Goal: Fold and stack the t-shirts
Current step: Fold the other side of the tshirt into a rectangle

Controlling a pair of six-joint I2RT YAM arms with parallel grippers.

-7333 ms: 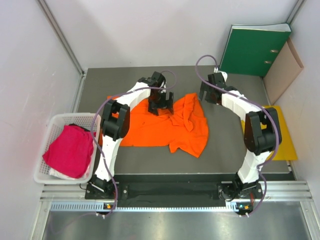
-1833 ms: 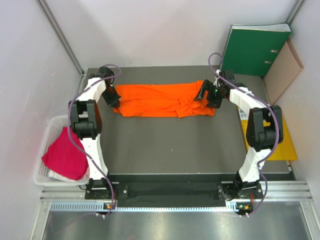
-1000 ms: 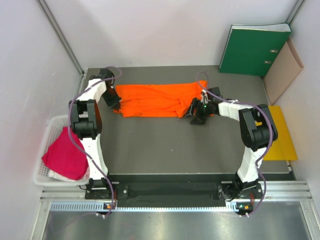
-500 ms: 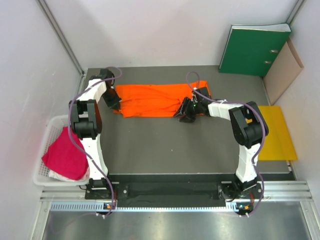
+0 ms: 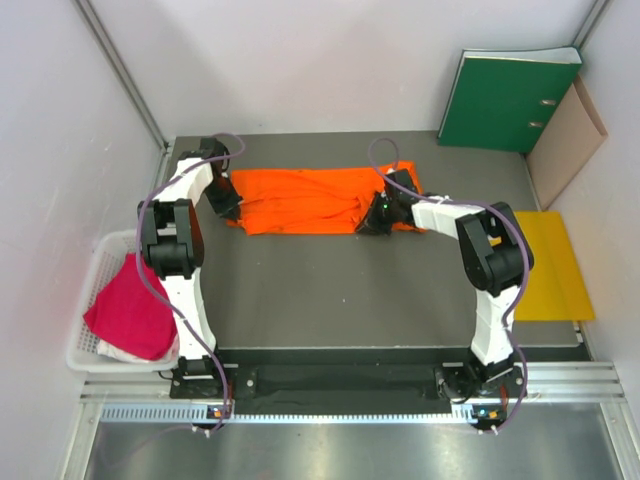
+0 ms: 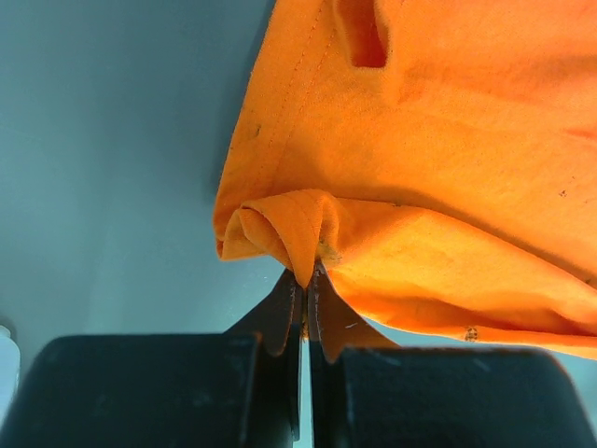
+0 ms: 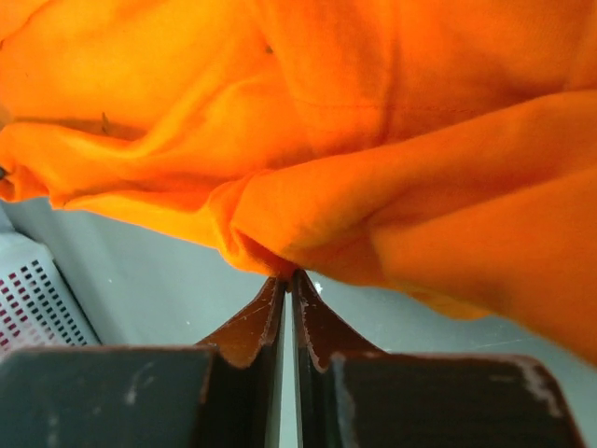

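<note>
**Top view**
- The orange shirt (image 5: pixel 300 200) is lying as a long, rumpled band across the far part of the bench (image 5: pixel 330 300), running left to right.
- The left claw (image 5: pixel 228 205) is sitting at the band's left end. The right claw (image 5: pixel 374 222) is sitting at the band's near edge, toward its right end. From this view I cannot tell how far either one is open.
- The pink shirt (image 5: pixel 135 310) is lying bunched in the basket (image 5: pixel 112 240) off the bench's left side, well apart from both claws.

**Left wrist**
- The left claw (image 6: pixel 306 275) is closing to a hairline gap, its tips pinching a small rolled-over corner of the orange shirt (image 6: pixel 448 187).
- The rest of the cloth is spreading beyond the tips and off to the right, lying on the bench (image 6: pixel 112 140).

**Right wrist**
- The right claw (image 7: pixel 287 278) is likewise closing to a sliver, nipping a fold at the orange shirt's (image 7: pixel 373 121) lower edge.
- The cloth is bulging above the tips and to both sides of them, with the bench (image 7: pixel 373 322) showing underneath.
- A corner of the basket (image 7: pixel 33 299) is showing at the lower left.
</note>
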